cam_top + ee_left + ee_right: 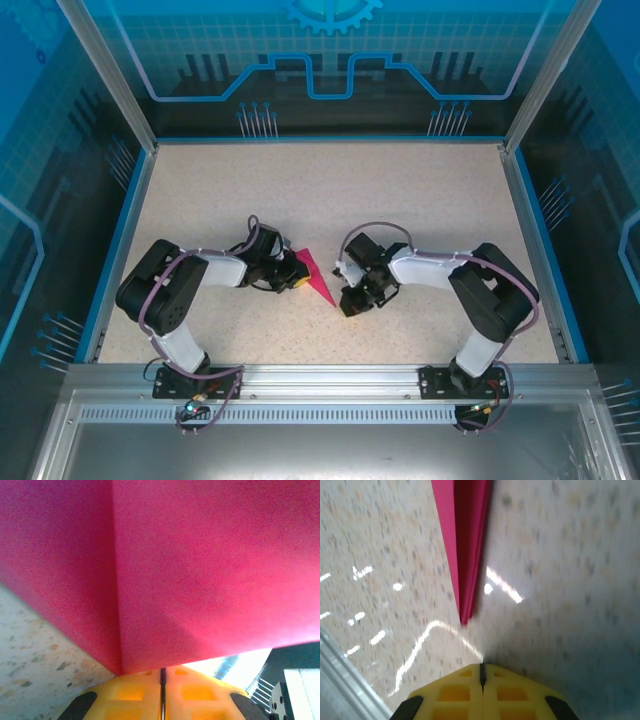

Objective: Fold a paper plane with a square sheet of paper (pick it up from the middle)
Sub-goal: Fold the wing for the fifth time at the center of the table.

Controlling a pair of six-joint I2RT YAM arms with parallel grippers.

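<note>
- At the left gripper (290,272): clenched, yellow tips seam to seam at the bottom of the left wrist view. Pressed against the lower corner of the paper plane (316,278), but impossible to tell whether pinching any of it.
- At the right gripper (352,300): clenched too, holding nothing, moving just short of the plane's pointed tip.
- Outward from both: a narrow magenta dart at centre frame of the top view, lying on the speckled table (400,190) between the two grippers. Long axis from upper left to lower right, wide end by the left gripper, point aimed at the right one.
- Judged nearer: the left arm for the wide end, touching it; the right arm for the tip, just beside it and in line with the axis.
- Added by the left wrist view: a sharp crease down the left of frame and bright background under the right-hand edge, so probably a flap raised off the table.
- Added by the right wrist view: stacked layers edge-on, tapering down the frame, with bare table before the fingertips.
</note>
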